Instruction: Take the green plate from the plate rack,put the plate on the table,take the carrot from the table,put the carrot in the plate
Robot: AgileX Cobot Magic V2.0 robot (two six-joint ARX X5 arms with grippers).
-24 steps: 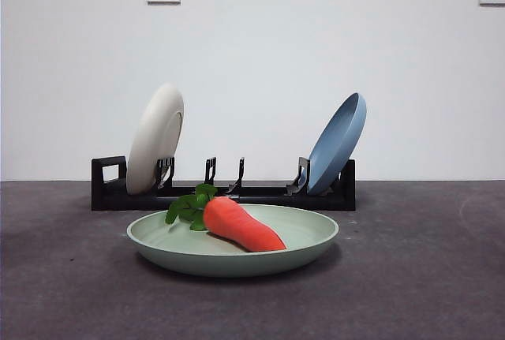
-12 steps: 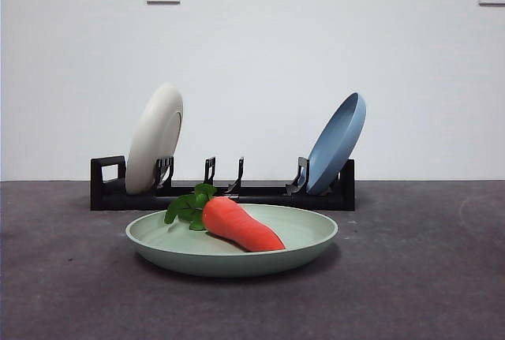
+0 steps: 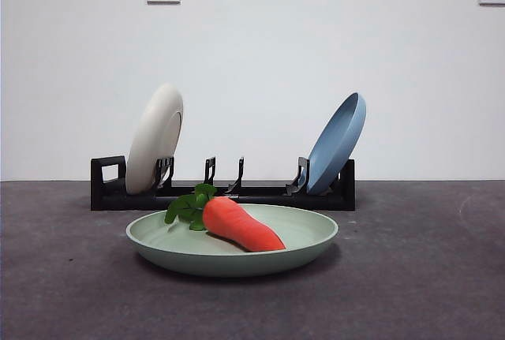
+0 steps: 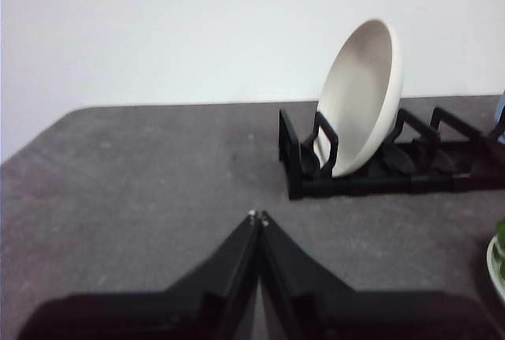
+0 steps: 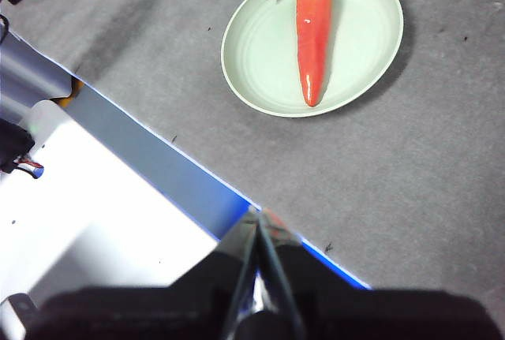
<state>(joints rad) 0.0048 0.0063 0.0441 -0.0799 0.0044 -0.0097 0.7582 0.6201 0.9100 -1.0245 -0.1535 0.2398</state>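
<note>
Black jaws of the left gripper (image 4: 258, 216) are pressed together on nothing, above bare table (image 3: 426, 277) short of the plate rack (image 3: 237, 194). Jaws of the right gripper (image 5: 259, 215) are likewise closed and empty, over the table's near edge, well apart from the green plate (image 3: 197, 255). That plate lies flat before the rack, with the carrot (image 3: 241, 225) resting inside it. A cream-white plate (image 3: 155, 138) and a blue plate (image 3: 338, 143) lean in the rack's end slots.

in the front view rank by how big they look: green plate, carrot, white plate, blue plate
1. green plate, widest, though nearest the camera
2. white plate and blue plate, too alike to rank
3. carrot
</note>
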